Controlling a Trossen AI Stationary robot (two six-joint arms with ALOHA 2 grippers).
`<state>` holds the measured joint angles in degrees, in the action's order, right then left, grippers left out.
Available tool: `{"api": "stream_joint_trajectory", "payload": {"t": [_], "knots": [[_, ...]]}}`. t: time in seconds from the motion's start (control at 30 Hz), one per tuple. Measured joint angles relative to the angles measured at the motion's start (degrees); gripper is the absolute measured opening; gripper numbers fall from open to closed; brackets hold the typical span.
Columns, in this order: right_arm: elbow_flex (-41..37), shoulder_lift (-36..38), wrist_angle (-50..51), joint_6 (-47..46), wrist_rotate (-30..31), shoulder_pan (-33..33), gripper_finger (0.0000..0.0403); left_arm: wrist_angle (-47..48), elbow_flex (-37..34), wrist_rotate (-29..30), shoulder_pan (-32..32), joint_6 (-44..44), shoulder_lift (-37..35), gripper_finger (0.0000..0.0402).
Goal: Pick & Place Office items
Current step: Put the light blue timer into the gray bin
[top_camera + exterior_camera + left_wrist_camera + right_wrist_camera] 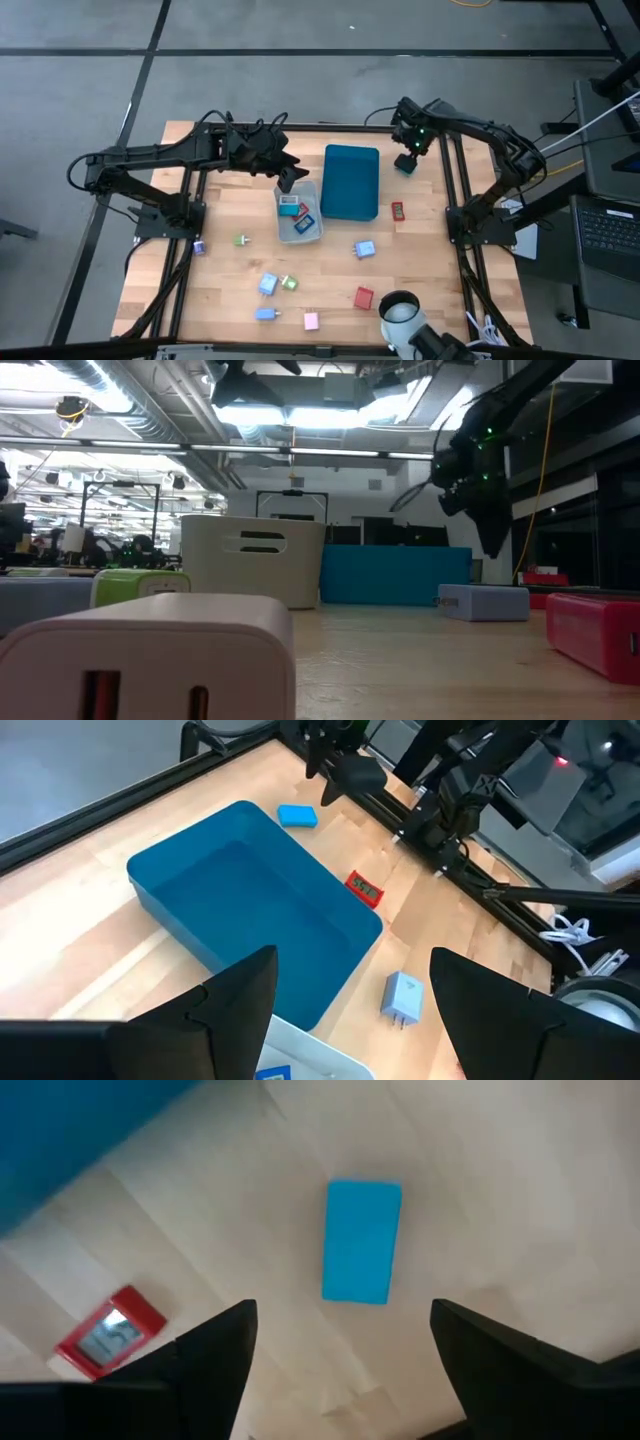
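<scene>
above the blue block (362, 1240), right gripper (340, 1370) hangs spread, grasping nothing.

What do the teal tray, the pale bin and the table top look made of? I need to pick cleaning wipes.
Teal tray: probably moulded plastic, smooth and matte, with uniform colour and rounded corners. Pale bin: also looks like plastic, a plain off-white wall with moulded slots near the rim. Table top: wood, judging by the light grain and plank seams; whether it is sealed cannot be told.
</scene>
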<state>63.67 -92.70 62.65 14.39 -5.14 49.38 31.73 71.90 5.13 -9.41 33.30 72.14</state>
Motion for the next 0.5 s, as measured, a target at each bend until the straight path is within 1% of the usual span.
{"api": "stream_joint_trajectory", "payload": {"t": [0.2,0.3,0.5], "knots": [[-5.9,-0.1,-3.7,1.9,0.9,2.2,0.0302,0.0,0.0,-0.1,0.0,0.5,0.0,0.0258],[-8.3,-0.1,-5.7,1.5,-0.1,3.0,0.0302,0.0,0.0,-0.1,0.0,0.5,0.0,0.0258],[-10.6,-0.1,-10.9,1.5,-1.0,2.4,0.0302,-0.2,0.0,0.1,-0.1,0.8,0.0,0.0258]]}}
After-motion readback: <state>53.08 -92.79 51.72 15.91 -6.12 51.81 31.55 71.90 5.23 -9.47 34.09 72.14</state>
